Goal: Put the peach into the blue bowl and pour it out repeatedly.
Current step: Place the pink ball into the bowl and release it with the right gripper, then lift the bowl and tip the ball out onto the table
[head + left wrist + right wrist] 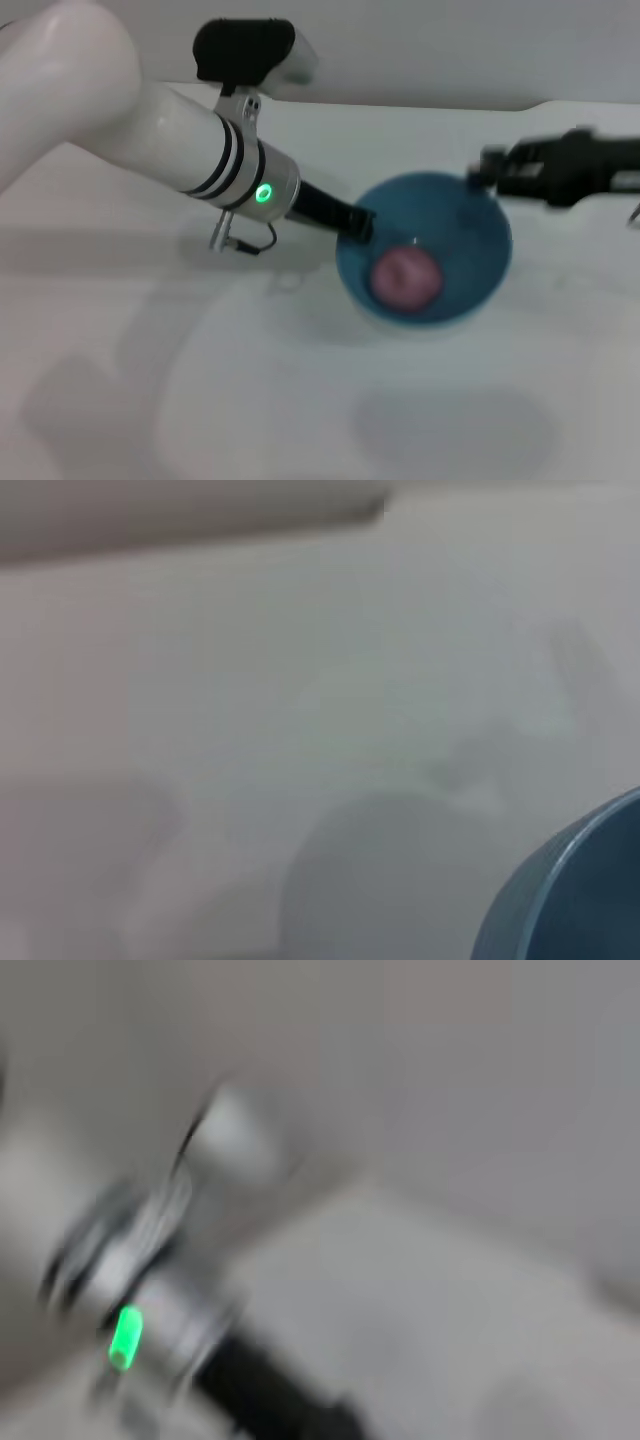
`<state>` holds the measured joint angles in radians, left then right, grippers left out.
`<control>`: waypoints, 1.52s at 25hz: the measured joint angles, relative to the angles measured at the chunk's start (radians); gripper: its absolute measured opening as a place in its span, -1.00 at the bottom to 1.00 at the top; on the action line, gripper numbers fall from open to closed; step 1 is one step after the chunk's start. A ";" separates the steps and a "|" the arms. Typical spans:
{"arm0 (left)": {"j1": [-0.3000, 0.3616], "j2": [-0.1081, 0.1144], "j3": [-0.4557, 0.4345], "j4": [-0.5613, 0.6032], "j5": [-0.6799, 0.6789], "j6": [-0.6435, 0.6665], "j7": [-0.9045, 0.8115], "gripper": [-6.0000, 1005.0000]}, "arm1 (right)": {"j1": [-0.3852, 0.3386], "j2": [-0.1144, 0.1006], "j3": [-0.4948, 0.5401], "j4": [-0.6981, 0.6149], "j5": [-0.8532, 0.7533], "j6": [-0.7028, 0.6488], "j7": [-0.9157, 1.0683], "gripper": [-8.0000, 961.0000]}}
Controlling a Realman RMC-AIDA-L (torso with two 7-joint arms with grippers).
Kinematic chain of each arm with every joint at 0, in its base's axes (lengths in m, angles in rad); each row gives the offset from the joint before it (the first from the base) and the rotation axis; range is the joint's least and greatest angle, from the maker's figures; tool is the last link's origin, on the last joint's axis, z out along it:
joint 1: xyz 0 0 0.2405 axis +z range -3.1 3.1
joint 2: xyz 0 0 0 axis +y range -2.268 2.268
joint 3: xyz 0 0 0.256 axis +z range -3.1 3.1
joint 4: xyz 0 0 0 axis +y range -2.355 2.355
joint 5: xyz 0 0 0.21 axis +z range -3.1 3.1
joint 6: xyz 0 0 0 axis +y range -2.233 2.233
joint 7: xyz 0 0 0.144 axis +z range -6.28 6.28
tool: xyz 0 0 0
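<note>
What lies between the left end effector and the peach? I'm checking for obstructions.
Only bare blue bowl interior, in the head view: the left end effector is at the rim, and the peach rests inside.

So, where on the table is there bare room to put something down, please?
The wide bare stretch of table in front of the blue bowl is free, and so is the near-left area below the left arm. It is crowded around the bowl: the left hand is at its left rim, the right hand by its far-right rim, and the peach lies inside.
</note>
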<state>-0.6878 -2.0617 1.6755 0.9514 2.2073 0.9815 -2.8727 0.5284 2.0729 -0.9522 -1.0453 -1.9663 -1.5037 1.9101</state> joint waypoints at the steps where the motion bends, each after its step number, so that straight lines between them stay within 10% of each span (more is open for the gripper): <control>1: 0.010 0.000 0.003 0.002 0.000 -0.040 0.002 -0.99 | -0.016 -0.004 0.054 0.022 0.050 0.008 0.004 -0.16; 11: 0.214 -0.001 0.279 0.058 0.003 -0.734 0.115 -0.99 | -0.162 -0.019 0.408 0.135 0.147 0.003 0.009 -0.14; 21: 0.300 -0.016 0.699 -0.098 0.031 -1.557 0.638 -0.99 | -0.219 -0.019 0.494 0.188 0.150 0.001 0.009 -0.11; 38: 0.277 -0.017 1.027 -0.143 -0.043 -1.806 1.261 -0.99 | -0.212 -0.011 0.492 0.259 0.158 -0.004 0.013 -0.07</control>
<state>-0.4108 -2.0785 2.7029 0.8087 2.1645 -0.8241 -1.6121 0.3161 2.0616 -0.4601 -0.7864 -1.8080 -1.5074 1.9230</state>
